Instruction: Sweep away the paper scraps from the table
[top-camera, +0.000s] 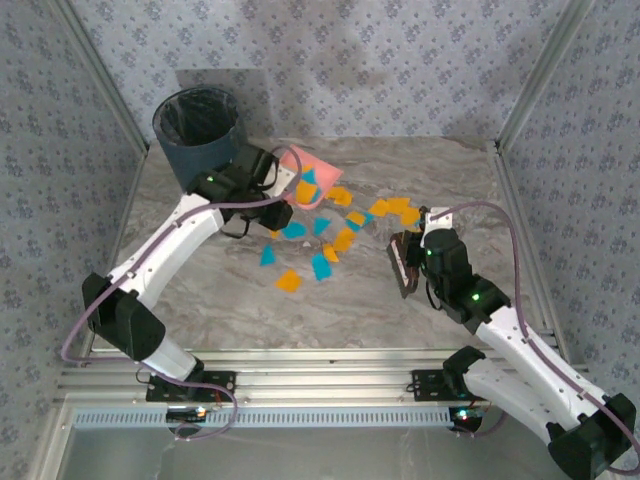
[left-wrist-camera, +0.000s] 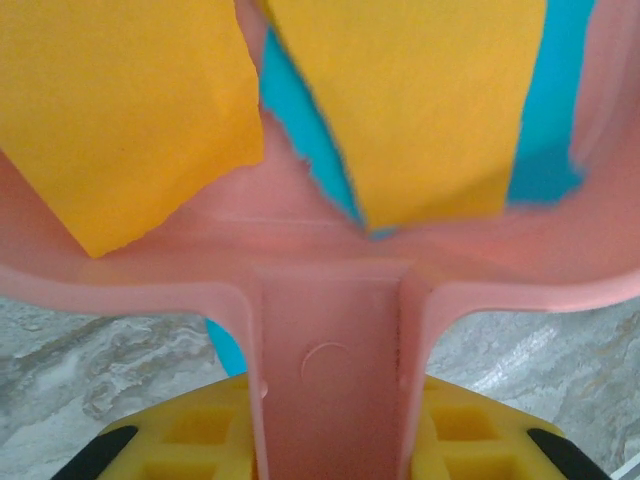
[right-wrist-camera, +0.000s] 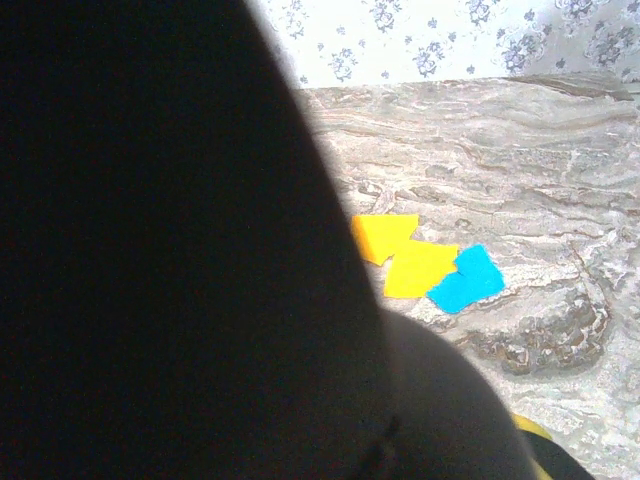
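Observation:
Orange and teal paper scraps lie scattered over the middle of the marble table. My left gripper is shut on the handle of a pink dustpan, whose mouth faces the back wall. In the left wrist view the dustpan handle sits between my yellow fingers, and orange scraps and teal ones lie in the pan. My right gripper is shut on a dark brush to the right of the scraps. The brush blocks most of the right wrist view, with three scraps beyond it.
A dark round bin with a black liner stands at the back left, just behind the left gripper. Aluminium rails edge the table, and patterned walls close it in at the back and both sides.

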